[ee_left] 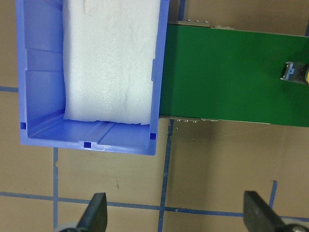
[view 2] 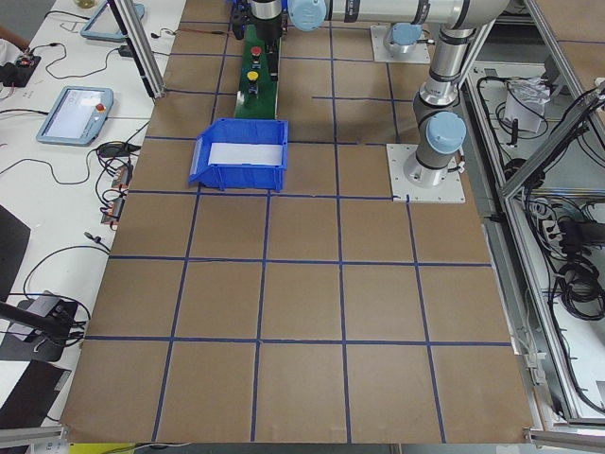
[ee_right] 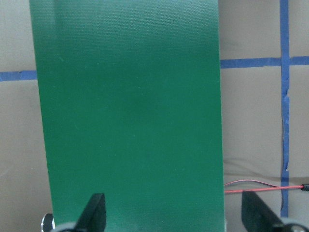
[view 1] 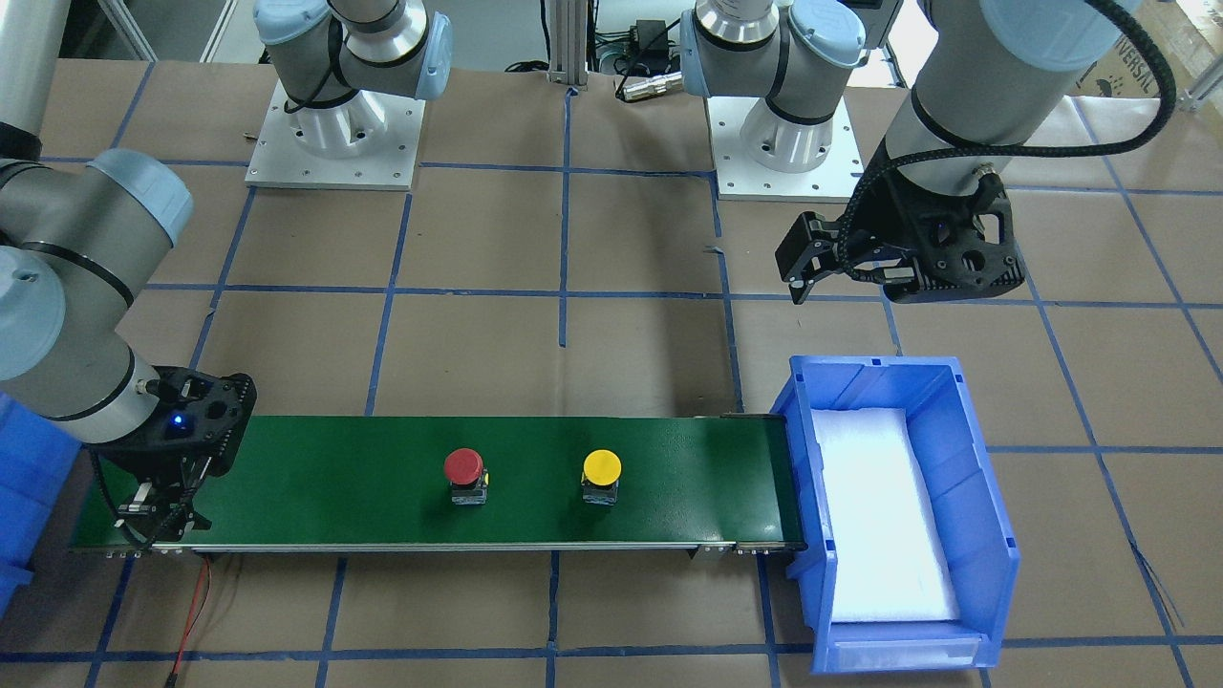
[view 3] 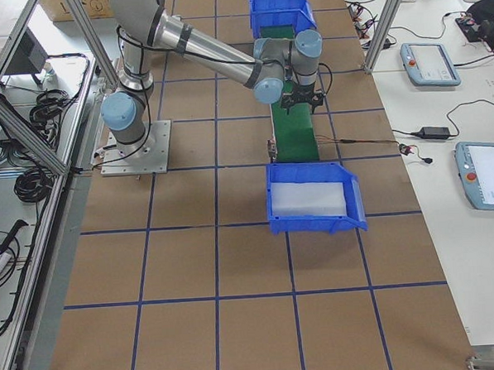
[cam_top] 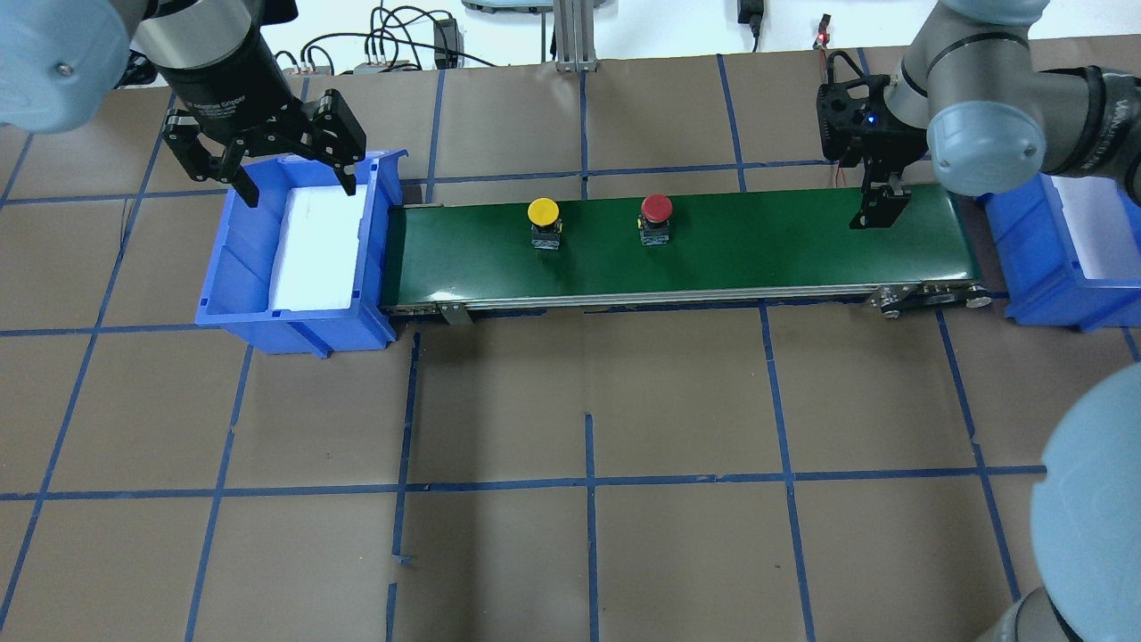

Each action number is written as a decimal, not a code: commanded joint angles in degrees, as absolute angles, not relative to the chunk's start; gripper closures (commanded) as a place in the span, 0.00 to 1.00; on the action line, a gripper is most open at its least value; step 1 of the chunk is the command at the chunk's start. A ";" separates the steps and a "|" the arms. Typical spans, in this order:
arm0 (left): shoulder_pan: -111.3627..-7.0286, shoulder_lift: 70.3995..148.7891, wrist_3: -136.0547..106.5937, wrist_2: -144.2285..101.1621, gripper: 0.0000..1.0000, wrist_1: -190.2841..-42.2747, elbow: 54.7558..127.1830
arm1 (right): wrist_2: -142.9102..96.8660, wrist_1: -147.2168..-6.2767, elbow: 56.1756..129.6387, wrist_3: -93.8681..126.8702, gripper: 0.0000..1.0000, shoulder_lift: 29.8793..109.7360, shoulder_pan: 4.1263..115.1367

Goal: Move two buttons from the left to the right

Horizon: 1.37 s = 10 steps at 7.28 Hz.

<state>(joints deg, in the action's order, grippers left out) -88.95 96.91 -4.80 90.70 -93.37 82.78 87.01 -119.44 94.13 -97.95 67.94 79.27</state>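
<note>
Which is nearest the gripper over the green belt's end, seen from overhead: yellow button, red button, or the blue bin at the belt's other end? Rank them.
1. Red button, on the belt, nearest the right gripper.
2. Yellow button, farther along the belt.
3. Blue bin, beyond the belt's far end.

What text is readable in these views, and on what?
"UNIVERSAL": printed on the cardboard box, partly hidden behind an arm and its cable.
"Gripper": last word of the white print on the black collar of the left gripper; the words before it are blurred.
Pendant screens: too small to read.
</note>
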 commanded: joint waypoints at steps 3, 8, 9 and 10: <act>-88.95 97.03 -4.83 90.53 0.00 -93.34 82.79 | 87.10 -119.18 94.22 -98.09 0.01 67.94 79.28; -89.03 97.47 -5.18 90.35 0.00 -93.25 82.71 | 87.10 -118.56 94.22 -96.77 0.01 68.38 79.36; -88.95 97.38 -5.19 90.79 0.00 -92.99 82.79 | 87.01 -118.56 94.31 -96.77 0.01 68.20 79.28; -89.03 97.56 -5.19 90.70 0.00 -92.90 82.79 | 87.01 -118.56 94.39 -96.77 0.01 68.29 79.28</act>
<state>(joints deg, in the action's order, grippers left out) -89.00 97.44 -5.15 90.64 -93.07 82.77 87.04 -118.57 94.30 -96.79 68.28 79.31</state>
